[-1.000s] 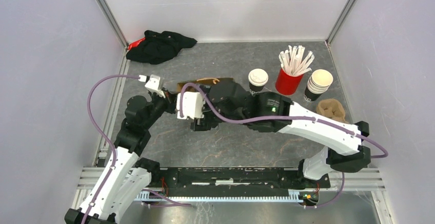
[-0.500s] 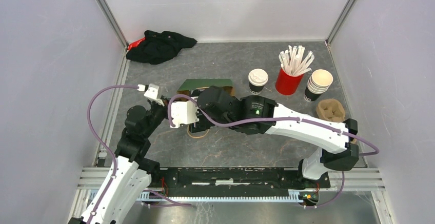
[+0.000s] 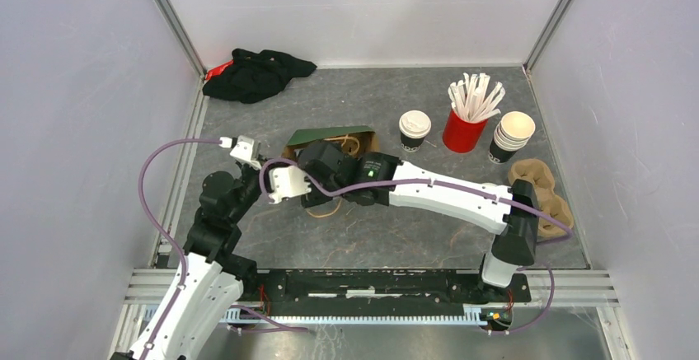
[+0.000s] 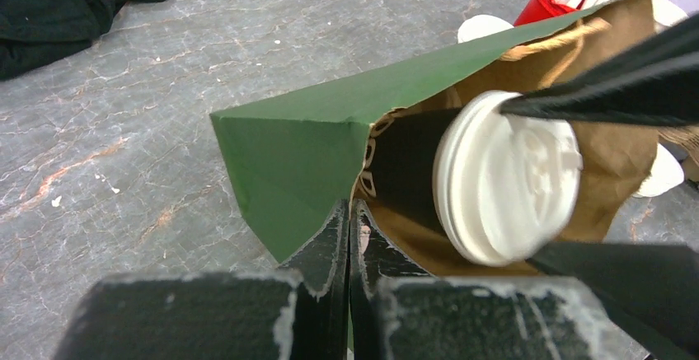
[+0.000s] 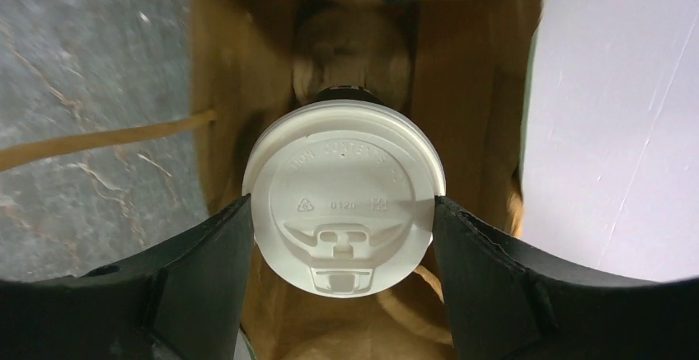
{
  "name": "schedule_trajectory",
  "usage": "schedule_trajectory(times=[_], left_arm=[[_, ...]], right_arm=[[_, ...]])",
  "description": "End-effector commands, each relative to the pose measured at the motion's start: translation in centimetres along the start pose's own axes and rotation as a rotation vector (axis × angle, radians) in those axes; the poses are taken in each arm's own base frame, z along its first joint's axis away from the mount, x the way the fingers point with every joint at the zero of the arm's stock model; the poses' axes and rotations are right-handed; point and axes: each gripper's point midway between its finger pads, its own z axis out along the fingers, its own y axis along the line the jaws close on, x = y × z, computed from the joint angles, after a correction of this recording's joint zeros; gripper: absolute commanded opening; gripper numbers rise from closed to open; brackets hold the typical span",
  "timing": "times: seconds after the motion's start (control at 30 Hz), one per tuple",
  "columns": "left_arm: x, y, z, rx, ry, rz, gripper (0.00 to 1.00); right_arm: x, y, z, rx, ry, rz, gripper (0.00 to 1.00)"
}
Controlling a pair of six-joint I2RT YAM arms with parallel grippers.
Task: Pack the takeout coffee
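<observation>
The right gripper (image 5: 342,240) clasps the capped cup (image 5: 344,187) with its jaws spread wide. The cup's long axis runs into the green paper bag (image 4: 284,150), lid toward the mouth. The bag's brown walls crowd both fingers. The left gripper (image 4: 348,240) is pinched tight on the bag's rim. The second capped cup (image 3: 414,129) stands upright just left of the red straw holder (image 3: 463,132).

One white-lidded dark cup (image 5: 344,199) is partway inside the paper bag (image 4: 288,154), its twin (image 3: 415,129) upright on the table (image 3: 371,240)

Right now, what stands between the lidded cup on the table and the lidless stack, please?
A red cup of white straws, seen in the top view.
</observation>
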Motion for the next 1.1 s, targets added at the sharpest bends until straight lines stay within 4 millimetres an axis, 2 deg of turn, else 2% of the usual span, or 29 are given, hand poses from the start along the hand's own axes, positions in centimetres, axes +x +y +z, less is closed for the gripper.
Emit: schedule_trajectory(times=[0.0,0.2,0.47,0.8,0.93,1.07], left_arm=[[-0.8,-0.1,-0.3,-0.013,-0.027,-0.010,0.02],[-0.4,-1.1,-0.4,0.014,-0.001,-0.020,0.02],[-0.4,-2.0,-1.3,0.014,0.023,-0.169,0.02],[-0.6,-2.9,-1.7,0.041,0.047,-0.147,0.02],[-0.4,-2.8,-1.7,0.032,0.058,-0.153,0.02],[-0.6,-2.6,-1.7,0.020,0.061,-0.147,0.02]], right_arm=[[1.7,-1.7,0.1,0.028,0.002,0.023,0.50],[5.2,-2.0,0.6,0.031,0.080,0.004,0.50],[5.4,-3.3,2.1,0.029,0.106,-0.036,0.49],[6.9,-3.3,3.6,0.051,0.093,-0.099,0.47],[7.9,-2.2,4.5,0.015,0.109,-0.121,0.46],[8.5,-2.7,4.5,0.016,0.098,-0.108,0.46]])
